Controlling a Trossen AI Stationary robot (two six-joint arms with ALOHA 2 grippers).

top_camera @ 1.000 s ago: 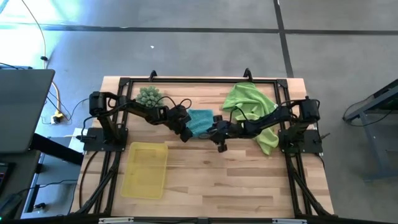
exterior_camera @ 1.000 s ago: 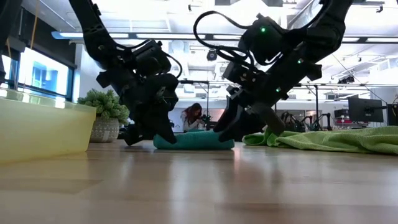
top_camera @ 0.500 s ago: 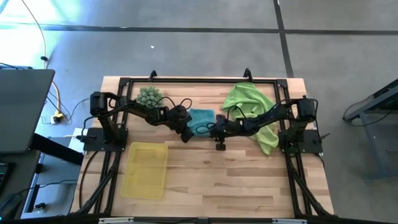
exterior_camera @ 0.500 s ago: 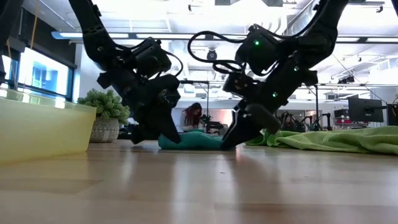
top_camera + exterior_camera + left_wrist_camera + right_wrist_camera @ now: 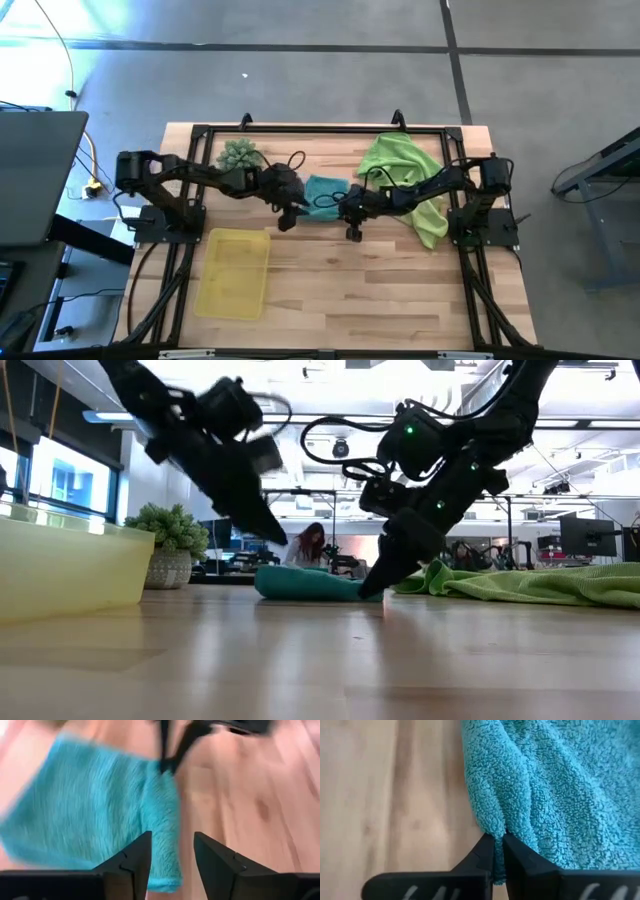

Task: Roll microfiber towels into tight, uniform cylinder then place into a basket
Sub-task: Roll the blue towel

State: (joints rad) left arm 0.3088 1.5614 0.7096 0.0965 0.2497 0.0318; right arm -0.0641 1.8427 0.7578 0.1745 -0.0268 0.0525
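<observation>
Mid-table, rumpled teal towel (image 5: 322,192).

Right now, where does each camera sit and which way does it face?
High view: overhead, straight down; both arms, teal towel, yellow basket, green towel.
Low view: tabletop height, facing the room; left hand open and lifted, right hand at the towel's edge.
Left wrist view: on the left arm, above the teal towel; its two fingers apart.
Right wrist view: on the right arm; its fingers pinch the towel's edge.
Shared: all show the teal towel.
</observation>
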